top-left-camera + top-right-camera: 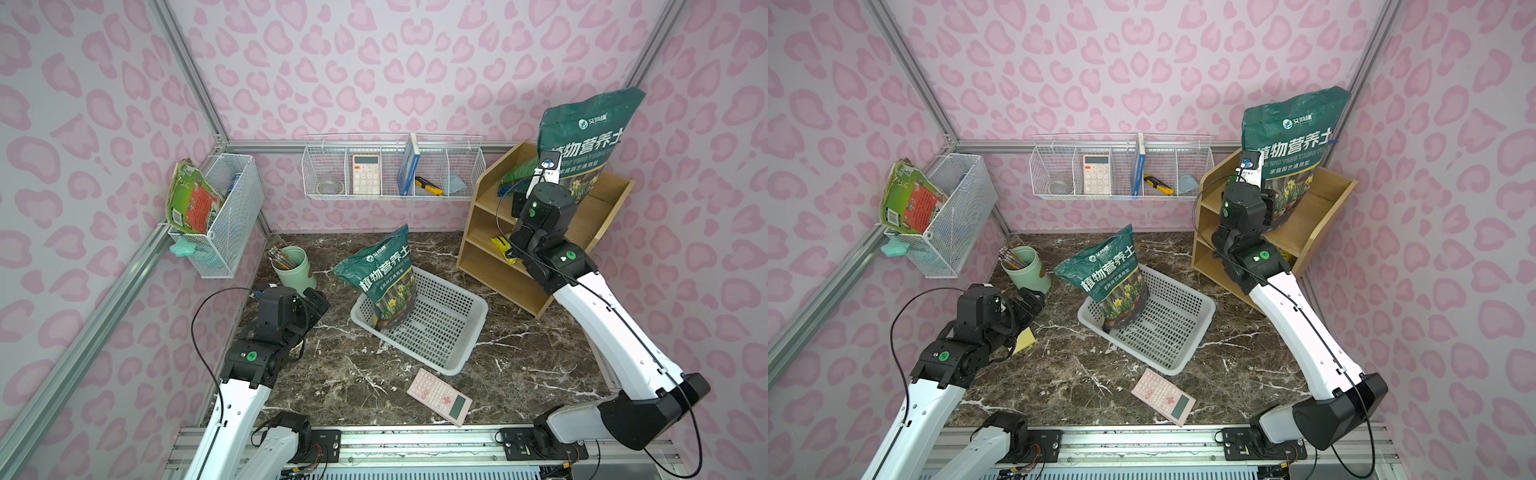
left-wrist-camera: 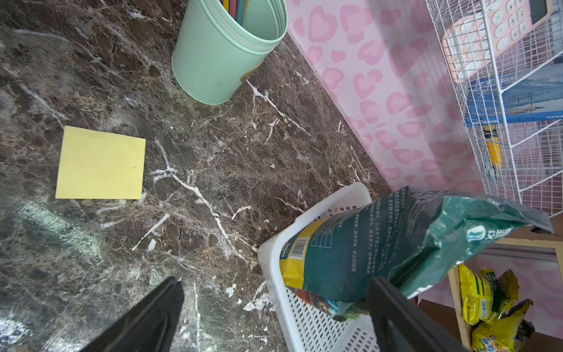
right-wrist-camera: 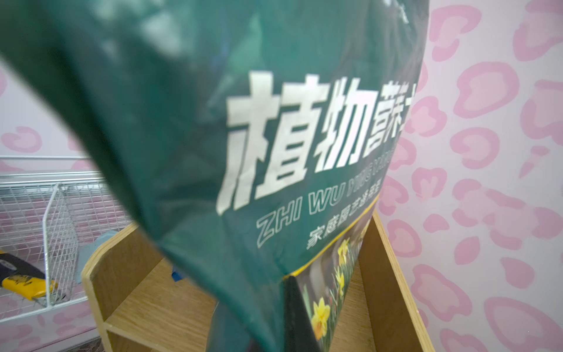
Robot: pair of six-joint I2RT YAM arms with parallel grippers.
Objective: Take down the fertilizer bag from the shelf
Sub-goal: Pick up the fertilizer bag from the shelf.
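Two green bags are seen. The fertilizer bag (image 1: 590,124) is stood upright on the top tier of the shelf (image 1: 602,224), tipped slightly and backed toward the wall (image 1: 685,124). A second bag (image 1: 386,282) is propped in the white basket (image 1: 478,309) on the table (image 1: 519,365), i.e. well apart from the shelf.

The R gripper (image 1: 1271,204) is raised to the top tier and closed down narrow on the lower part of the shelf bag. Its fingertips are mostly hidden in both top views, so the pinch is judged from the film bunched right at the lens in the right wrist view. A low grip is prob. chosen because the bag's top is set too high to reach. Whether the base is lifted off the wood can't be told.

The L gripper (image 2: 274,318) is parked low over the table w/ jaws spread wide and nothing between them, presumably so the R arm's path is left clear. Sagging or tipping should be expected once the bag is pulled fwd.
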